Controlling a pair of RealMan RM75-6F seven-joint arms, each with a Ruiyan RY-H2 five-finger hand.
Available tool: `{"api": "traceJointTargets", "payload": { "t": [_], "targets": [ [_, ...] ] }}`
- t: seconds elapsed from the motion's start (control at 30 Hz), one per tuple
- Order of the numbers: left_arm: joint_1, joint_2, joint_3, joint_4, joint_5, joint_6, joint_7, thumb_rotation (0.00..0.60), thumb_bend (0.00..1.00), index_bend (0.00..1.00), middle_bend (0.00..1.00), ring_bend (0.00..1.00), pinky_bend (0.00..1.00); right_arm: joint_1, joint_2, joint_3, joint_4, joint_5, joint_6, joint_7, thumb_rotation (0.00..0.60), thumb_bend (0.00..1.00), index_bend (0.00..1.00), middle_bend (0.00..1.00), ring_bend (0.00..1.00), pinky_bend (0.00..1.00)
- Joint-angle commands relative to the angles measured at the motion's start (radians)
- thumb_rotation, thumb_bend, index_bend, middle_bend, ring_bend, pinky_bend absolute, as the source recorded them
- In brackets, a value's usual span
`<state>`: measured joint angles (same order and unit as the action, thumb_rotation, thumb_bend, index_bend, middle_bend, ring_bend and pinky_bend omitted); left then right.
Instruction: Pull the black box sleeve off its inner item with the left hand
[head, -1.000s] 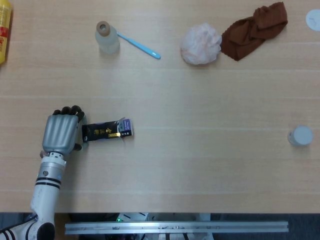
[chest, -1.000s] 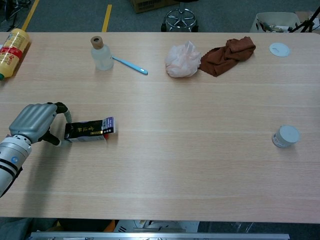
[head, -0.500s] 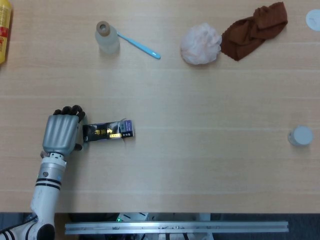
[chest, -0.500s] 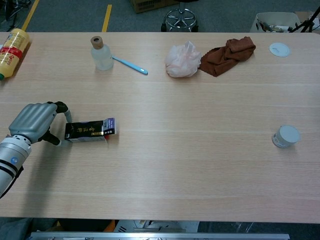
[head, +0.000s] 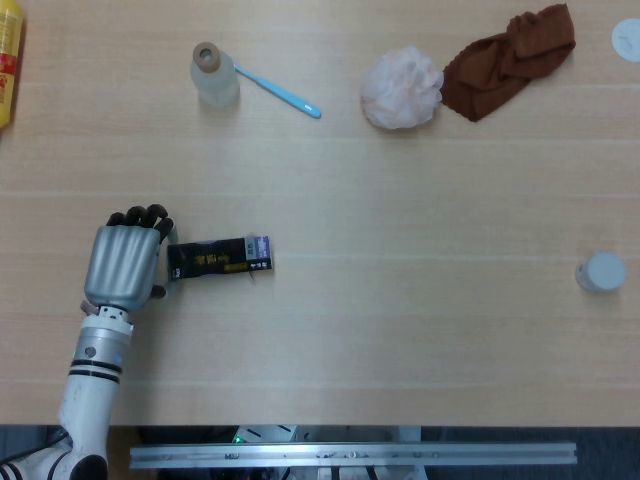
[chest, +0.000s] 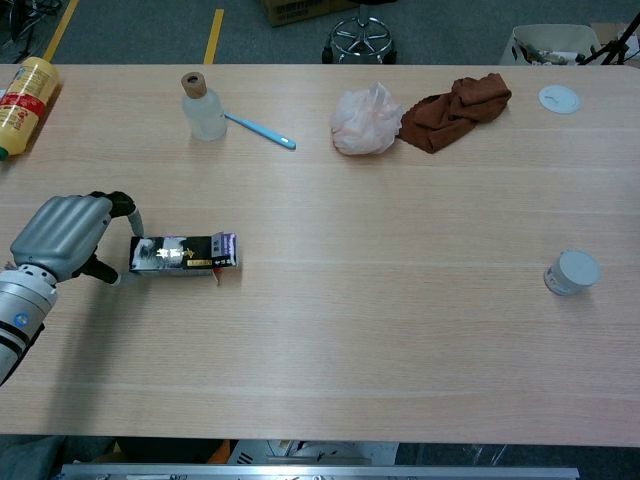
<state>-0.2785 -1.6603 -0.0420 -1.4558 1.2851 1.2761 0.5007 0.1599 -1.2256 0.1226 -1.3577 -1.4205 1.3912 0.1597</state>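
Observation:
The black box sleeve (head: 208, 259) with gold lettering is held by my left hand over the table at the left, also seen in the chest view as a black box sleeve (chest: 170, 254). A purple and white inner item (head: 260, 253) sticks out of its right end. My left hand (head: 125, 264) is at the sleeve's left end, fingers curled over it. In the chest view the left hand (chest: 62, 236) has a finger over the top of that end and the thumb below it. My right hand appears in neither view.
A clear bottle (head: 213, 76) with a blue toothbrush (head: 279, 91) stands at the back left, a yellow bottle (chest: 24, 92) at the far left edge. A pink bag (head: 401, 87), a brown cloth (head: 510, 58) and a small white jar (head: 601, 271) lie to the right.
The box has turned level and shifted slightly right and away from me, with the left hand still at its left end. The hand has risen a little.

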Motion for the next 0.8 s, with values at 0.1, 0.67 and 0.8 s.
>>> {"api": "traceJointTargets", "payload": {
  "t": [0.1, 0.67, 0.8],
  "targets": [
    [0.002, 0.026, 0.001, -0.046, 0.023, 0.032, 0.039, 0.600, 0.10, 0.57, 0.28, 0.26, 0.34, 0.001, 0.000, 0.000, -0.001, -0.002, 0.001, -0.001, 0.600, 0.24, 0.47, 0.38, 0.25, 0.29],
    [0.014, 0.097, 0.016, -0.171, 0.076, 0.106, 0.170, 0.600, 0.10, 0.57, 0.28, 0.26, 0.34, 0.004, 0.003, 0.001, -0.010, -0.003, 0.000, -0.009, 0.600, 0.24, 0.47, 0.38, 0.25, 0.29],
    [0.016, 0.108, 0.018, -0.189, 0.089, 0.118, 0.193, 0.600, 0.10, 0.57, 0.28, 0.26, 0.34, 0.004, 0.003, 0.001, -0.010, -0.002, -0.001, -0.009, 0.600, 0.24, 0.47, 0.38, 0.24, 0.29]
  ]
}}
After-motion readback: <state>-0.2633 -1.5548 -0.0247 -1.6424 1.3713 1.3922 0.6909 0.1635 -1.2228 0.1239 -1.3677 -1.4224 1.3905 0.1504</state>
